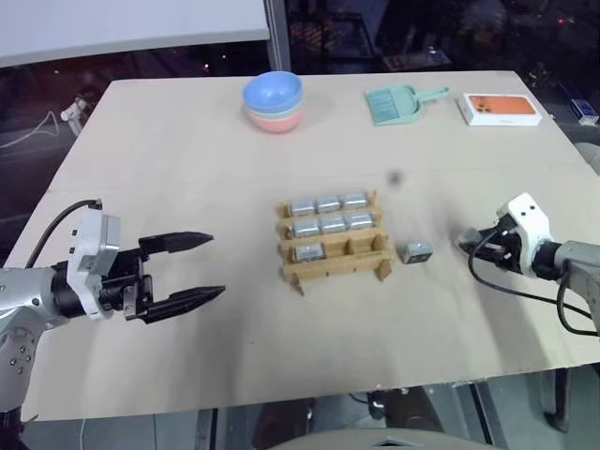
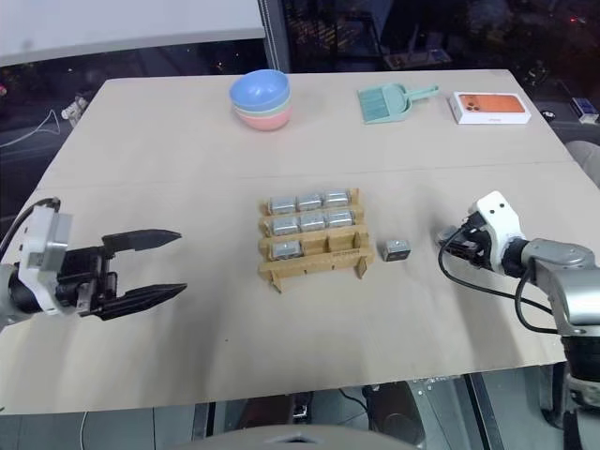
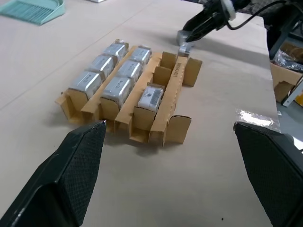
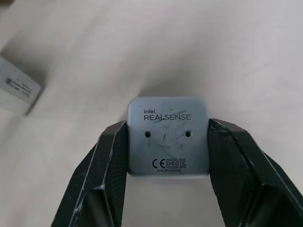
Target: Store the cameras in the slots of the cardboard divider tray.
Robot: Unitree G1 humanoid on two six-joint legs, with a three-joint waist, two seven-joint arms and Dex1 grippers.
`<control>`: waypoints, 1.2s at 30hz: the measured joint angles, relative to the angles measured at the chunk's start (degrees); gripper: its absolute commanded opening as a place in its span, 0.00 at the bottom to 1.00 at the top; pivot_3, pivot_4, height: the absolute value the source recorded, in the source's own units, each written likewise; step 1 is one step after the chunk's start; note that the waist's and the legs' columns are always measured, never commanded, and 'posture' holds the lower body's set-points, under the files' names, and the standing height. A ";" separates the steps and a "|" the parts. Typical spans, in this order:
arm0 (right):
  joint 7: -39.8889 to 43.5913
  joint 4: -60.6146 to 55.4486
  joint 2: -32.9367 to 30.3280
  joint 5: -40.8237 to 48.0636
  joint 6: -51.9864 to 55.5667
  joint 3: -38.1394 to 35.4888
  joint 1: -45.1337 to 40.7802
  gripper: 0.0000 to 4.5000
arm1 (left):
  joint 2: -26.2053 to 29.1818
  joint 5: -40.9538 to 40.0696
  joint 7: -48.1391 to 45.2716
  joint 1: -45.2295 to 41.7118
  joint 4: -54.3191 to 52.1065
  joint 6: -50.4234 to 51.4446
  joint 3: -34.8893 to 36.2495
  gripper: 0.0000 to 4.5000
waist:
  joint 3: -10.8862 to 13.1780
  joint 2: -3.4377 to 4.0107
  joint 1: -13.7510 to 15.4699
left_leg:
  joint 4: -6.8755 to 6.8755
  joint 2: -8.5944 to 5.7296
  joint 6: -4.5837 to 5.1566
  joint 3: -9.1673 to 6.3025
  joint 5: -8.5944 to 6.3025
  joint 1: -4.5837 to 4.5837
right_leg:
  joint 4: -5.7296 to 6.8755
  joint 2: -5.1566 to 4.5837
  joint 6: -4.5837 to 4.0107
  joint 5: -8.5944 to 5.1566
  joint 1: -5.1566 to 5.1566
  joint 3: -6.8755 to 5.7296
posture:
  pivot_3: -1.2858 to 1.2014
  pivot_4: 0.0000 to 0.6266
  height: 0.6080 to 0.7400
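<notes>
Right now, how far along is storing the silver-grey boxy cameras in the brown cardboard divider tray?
Done: seven silver-grey boxy cameras sit in the brown cardboard divider tray. In hand: the right gripper clamps an eighth camera. Left: a ninth camera lies beside the tray, and two front slots stand empty.

Robotics lab or test room, by the look of it. A plain table (image 1: 187, 309) topped with a bare beige sheet stands alone, with dark flooring round it. Loose cables and a white plug (image 1: 73, 111) lie off the far left corner, and dim equipment fills the background. The props are staged: stacked plastic bowls (image 1: 274, 101), a teal dustpan (image 1: 401, 101), a boxed phone (image 1: 500, 109). A cardboard carton (image 3: 286, 80) sits beside the table.
</notes>
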 measured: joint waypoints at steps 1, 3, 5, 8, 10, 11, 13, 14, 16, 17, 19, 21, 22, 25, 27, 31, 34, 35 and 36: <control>0.88 -0.02 -0.92 -1.17 -2.90 0.70 -0.15 0.42 | -0.34 -0.51 1.47 -0.98 -0.17 1.21 -0.97 1.00 | 0.00 0.01 0.01 | 0.01 0.00 0.00 -0.01 0.00 0.01 | 0.01 0.00 0.01 0.00 0.02 0.01 | 0.52 0.24 1.00; 2.49 -0.22 -1.61 -3.15 -8.62 2.72 -1.88 0.42 | -1.54 -1.64 4.81 -3.38 -0.67 3.98 -3.40 1.00 | 0.00 0.01 -0.04 | 0.02 0.00 0.01 -0.04 0.00 0.03 | 0.02 0.01 0.08 0.01 0.02 0.02 | 0.52 0.24 1.00; 4.18 -2.42 -1.73 -5.28 -15.01 5.49 -4.71 0.42 | -2.46 -2.90 8.21 -6.49 -1.70 7.23 -6.90 1.00 | 0.01 0.00 -0.30 | 0.03 0.04 0.00 -0.08 0.00 0.07 | 0.05 0.07 0.26 0.13 0.01 0.08 | 0.52 0.24 1.00; 5.16 -3.48 -1.97 -11.23 -25.36 10.54 -8.57 0.42 | -5.53 -5.39 12.55 -13.14 -2.32 10.35 -10.63 1.00 | 0.02 -0.02 -0.10 | 0.05 0.02 0.00 -0.07 0.01 0.03 | 0.05 0.07 0.09 0.25 0.02 0.03 | 0.52 0.24 1.00; 5.08 -3.80 -1.18 -14.68 -31.44 13.47 -11.25 0.42 | -8.09 -6.63 15.69 -17.67 -2.76 12.31 -13.51 1.00 | 0.01 -0.03 0.08 | 0.07 -0.03 -0.01 -0.06 0.01 0.01 | 0.05 0.05 0.07 0.27 0.03 0.03 | 0.52 0.24 1.00; 4.80 -3.81 -0.07 -16.09 -34.31 14.44 -12.88 0.42 | -9.62 -7.10 17.61 -20.14 -2.83 13.15 -15.21 1.00 | 0.01 -0.03 0.12 | 0.08 -0.04 -0.02 -0.07 0.01 -0.04 | 0.04 0.04 0.07 0.28 0.03 0.02 | 0.52 0.24 1.00; 3.62 -3.41 2.01 -18.62 -39.80 15.85 -15.56 0.42 | -12.71 -6.99 22.00 -24.02 -2.82 15.05 -18.60 1.00 | 0.01 -0.05 0.13 | 0.10 -0.07 -0.02 -0.09 0.02 -0.06 | 0.03 0.02 0.06 0.29 0.03 0.04 | 0.52 0.24 1.00; 2.82 -2.96 3.07 -20.05 -42.73 16.32 -16.67 0.42 | -14.10 -6.71 24.27 -25.75 -2.76 16.24 -20.60 1.00 | 0.01 -0.07 0.12 | 0.11 -0.08 -0.04 -0.09 0.03 -0.06 | 0.02 0.01 0.06 0.29 0.04 0.05 | 0.52 0.24 1.00; 1.55 -2.17 4.69 -21.93 -46.76 17.23 -18.32 0.42 | -15.56 -5.81 26.88 -27.84 -2.61 17.69 -23.29 1.00 | 0.01 -0.07 0.09 | 0.11 -0.08 -0.12 -0.09 0.08 -0.07 | 0.02 0.01 0.06 0.29 0.03 0.06 | 0.52 0.24 1.00; 0.49 -1.08 6.03 -23.41 -49.67 17.78 -19.05 0.42 | -16.91 -5.84 27.90 -29.33 -1.94 18.86 -24.54 1.00 | 0.00 -0.08 0.09 | 0.10 -0.08 -0.17 -0.08 0.11 -0.06 | 0.02 0.02 0.06 0.29 0.04 0.06 | 0.52 0.24 1.00; -1.31 -0.21 9.00 -25.47 -53.63 19.26 -19.93 0.42 | -19.94 -6.12 29.22 -31.83 -0.90 20.27 -26.56 1.00 | 0.01 -0.08 0.07 | 0.11 -0.08 -0.18 -0.08 0.11 -0.07 | 0.03 0.02 0.06 0.29 0.03 0.04 | 0.52 0.24 1.00; -2.96 0.19 11.42 -27.70 -57.47 20.76 -20.17 0.42 | -22.39 -6.49 30.45 -33.78 0.82 21.57 -27.87 1.00 | 0.01 -0.08 0.05 | 0.10 -0.08 -0.21 -0.10 0.13 -0.07 | 0.03 0.03 0.06 0.29 0.02 0.03 | 0.52 0.24 1.00; -3.91 0.21 12.57 -29.08 -58.99 21.51 -20.16 0.42 | -23.22 -6.27 30.72 -34.38 1.83 21.80 -28.58 1.00 | 0.01 -0.07 0.04 | 0.10 -0.08 -0.26 -0.09 0.16 -0.06 | 0.04 0.03 0.06 0.29 0.02 0.05 | 0.52 0.24 1.00; -5.27 0.15 15.29 -31.93 -61.00 23.41 -20.14 0.42 | -24.90 -4.64 31.70 -37.25 5.27 21.81 -29.47 1.00 | 0.01 -0.08 0.05 | 0.13 -0.09 -0.26 -0.09 0.17 -0.06 | 0.05 0.03 0.05 0.29 0.03 0.04 | 0.52 0.24 1.00; -5.75 0.00 16.40 -33.03 -61.86 24.69 -20.03 0.42 | -25.16 -3.88 31.43 -38.86 6.18 21.81 -30.05 1.00 | 0.01 -0.08 0.03 | 0.14 -0.10 -0.27 -0.08 0.17 -0.06 | 0.08 0.02 0.05 0.29 0.03 0.05 | 0.52 0.24 1.00; -6.38 -0.11 17.19 -34.14 -62.16 24.78 -19.67 0.42 | -25.16 -3.53 29.81 -39.56 7.83 21.82 -30.14 0.91 | 0.00 -0.08 0.02 | 0.14 -0.10 -0.27 -0.10 0.18 -0.06 | 0.07 0.02 0.05 0.29 0.03 0.05 | 0.52 0.24 1.00; -6.43 -0.13 17.32 -34.58 -62.14 24.77 -19.34 0.42 | -25.16 -3.53 29.10 -39.56 7.93 21.82 -30.14 0.75 | 0.01 -0.08 0.03 | 0.14 -0.10 -0.27 -0.10 0.18 -0.06 | 0.07 0.02 0.05 0.29 0.03 0.05 | 0.52 0.24 1.00; -6.47 -0.15 17.32 -34.66 -62.13 24.74 -19.34 0.42 | -25.16 -3.51 28.92 -39.55 7.93 21.81 -30.14 0.64 | 0.01 -0.08 0.02 | 0.14 -0.10 -0.27 -0.10 0.18 -0.06 | 0.07 0.02 0.05 0.29 0.03 0.05 | 0.52 0.24 1.00; -6.49 -0.28 17.30 -34.68 -62.18 24.70 -19.28 0.42 | -25.16 -3.20 28.80 -39.46 7.94 21.75 -30.11 0.54 | 0.00 -0.08 0.03 | 0.14 -0.10 -0.27 -0.10 0.18 -0.06 | 0.07 0.02 0.05 0.29 0.03 0.06 | 0.52 0.24 1.00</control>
